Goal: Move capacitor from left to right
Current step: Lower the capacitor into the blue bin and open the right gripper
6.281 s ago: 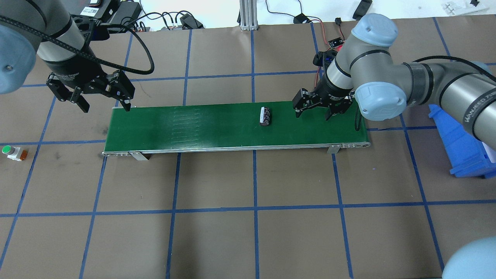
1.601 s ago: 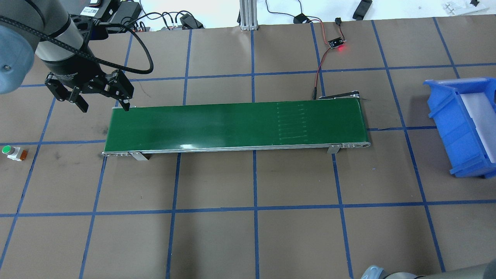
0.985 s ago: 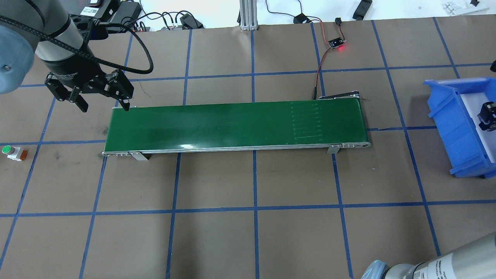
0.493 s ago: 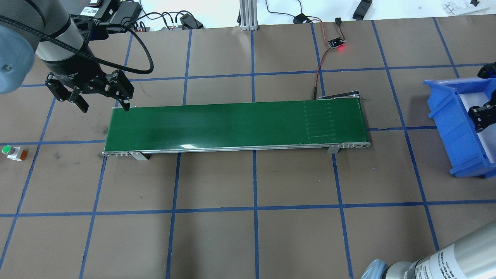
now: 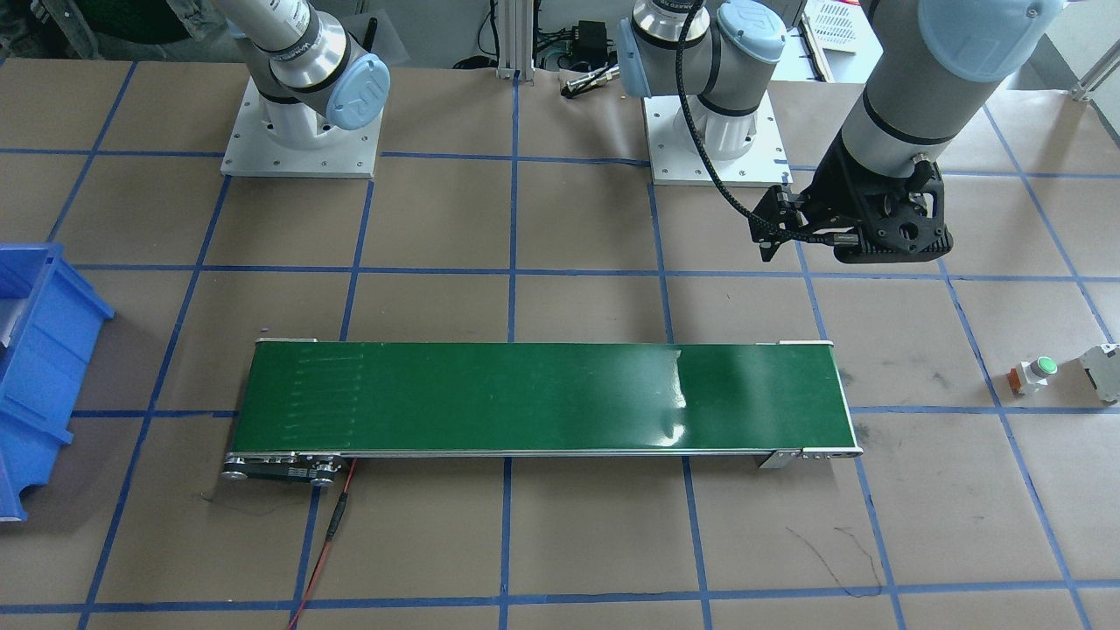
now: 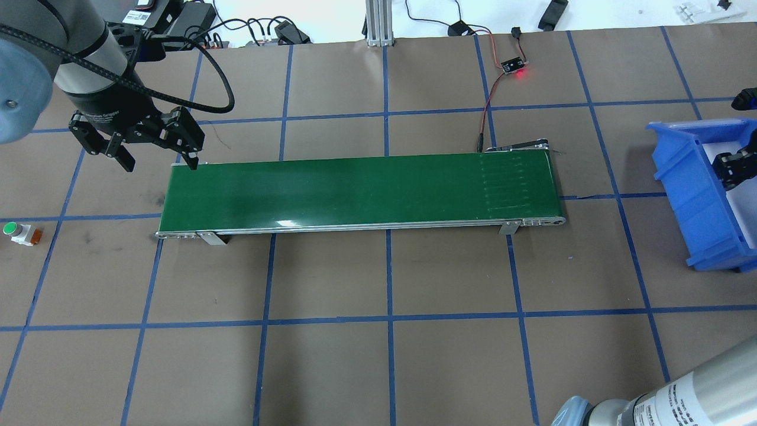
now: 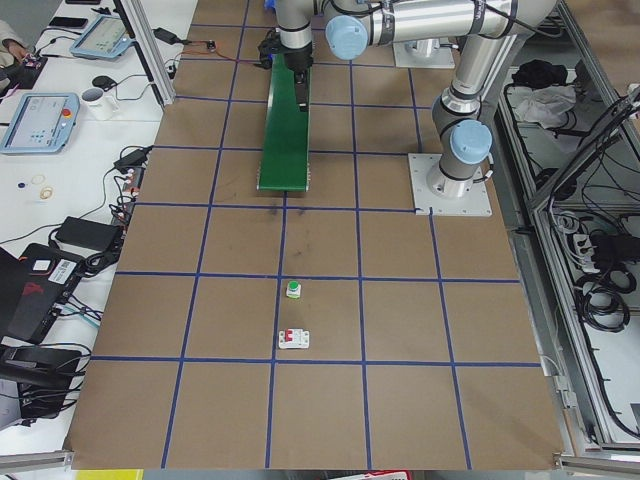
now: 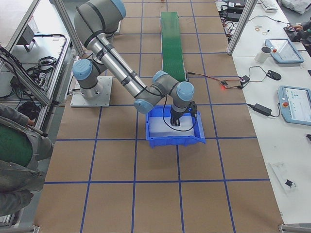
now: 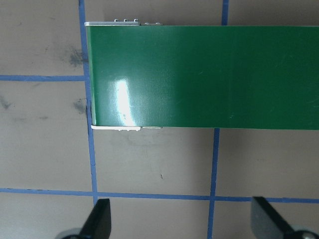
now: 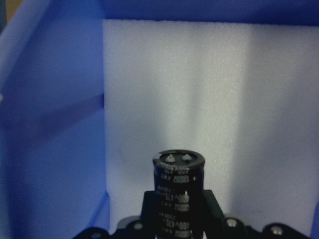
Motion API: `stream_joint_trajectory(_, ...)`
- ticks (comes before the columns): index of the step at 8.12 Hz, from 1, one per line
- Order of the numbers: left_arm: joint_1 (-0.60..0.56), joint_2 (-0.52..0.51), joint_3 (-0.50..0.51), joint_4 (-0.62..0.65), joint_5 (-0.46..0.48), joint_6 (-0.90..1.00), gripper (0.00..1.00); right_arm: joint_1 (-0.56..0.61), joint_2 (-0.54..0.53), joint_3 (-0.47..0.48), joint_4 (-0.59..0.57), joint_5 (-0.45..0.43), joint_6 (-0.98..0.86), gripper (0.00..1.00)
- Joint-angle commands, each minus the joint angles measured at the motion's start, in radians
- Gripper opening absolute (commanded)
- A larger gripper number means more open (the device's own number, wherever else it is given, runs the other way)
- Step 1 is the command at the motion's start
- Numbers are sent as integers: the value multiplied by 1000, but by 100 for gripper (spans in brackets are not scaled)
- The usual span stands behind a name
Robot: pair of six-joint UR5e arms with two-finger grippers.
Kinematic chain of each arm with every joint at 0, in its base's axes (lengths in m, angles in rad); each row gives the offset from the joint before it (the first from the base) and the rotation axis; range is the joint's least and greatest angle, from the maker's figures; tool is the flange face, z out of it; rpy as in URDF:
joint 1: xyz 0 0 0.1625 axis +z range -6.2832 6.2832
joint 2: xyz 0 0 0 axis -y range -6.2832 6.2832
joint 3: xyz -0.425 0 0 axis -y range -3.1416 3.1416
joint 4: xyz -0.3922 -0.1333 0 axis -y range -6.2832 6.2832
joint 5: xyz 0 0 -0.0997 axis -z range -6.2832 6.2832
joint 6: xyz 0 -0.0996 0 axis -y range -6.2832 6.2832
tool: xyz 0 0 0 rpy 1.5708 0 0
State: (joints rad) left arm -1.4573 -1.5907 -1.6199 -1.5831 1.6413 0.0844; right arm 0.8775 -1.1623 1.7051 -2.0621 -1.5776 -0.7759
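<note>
The capacitor (image 10: 178, 191), black with silvery terminals, is held between the fingers of my right gripper (image 8: 180, 120), which is shut on it. The gripper hangs over the white foam floor of the blue bin (image 6: 686, 183), and only part of it shows at the right edge of the overhead view (image 6: 735, 167). The green conveyor belt (image 6: 355, 189) carries nothing. My left gripper (image 6: 159, 164) is open and empty, above the belt's left end, and its fingertips (image 9: 99, 219) show in the left wrist view.
A green-topped push button (image 5: 1041, 366) and a white-grey block (image 5: 1101, 372) sit on the table beyond the belt's left end. A small board with a red light (image 6: 513, 65) and its wires lie behind the belt's right end.
The capacitor lay on the belt 6.3 s ago; now my right gripper holds it over the blue bin. The right gripper moved from over the belt's right end to over the bin. The belt's seam marks moved right. The left gripper stayed.
</note>
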Motion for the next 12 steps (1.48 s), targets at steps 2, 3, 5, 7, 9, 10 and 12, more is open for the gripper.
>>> stream_joint_trajectory(2, 0, 0, 0, 2, 0, 0, 100, 0, -10, 1, -70, 18, 1, 73)
stream_joint_trajectory(3, 0, 0, 0, 0, 0, 2, 100, -2, -11, -2, -70, 18, 3, 83)
stream_joint_trajectory(5, 0, 0, 0, 0, 0, 2, 100, -18, -72, -5, -66, 13, 6, 100)
stream_joint_trajectory(7, 0, 0, 0, 0, 0, 2, 100, -32, -186, -5, -50, -2, 10, 100)
stream_joint_trajectory(9, 0, 0, 0, 0, 0, 2, 100, -31, -255, -10, 60, 4, 24, 100)
stream_joint_trajectory(10, 0, 0, 0, 0, 2, 2, 100, -20, -295, -18, 88, -2, 71, 100)
stream_joint_trajectory(12, 0, 0, 0, 0, 2, 3, 100, 24, -431, -24, 253, -2, 183, 100)
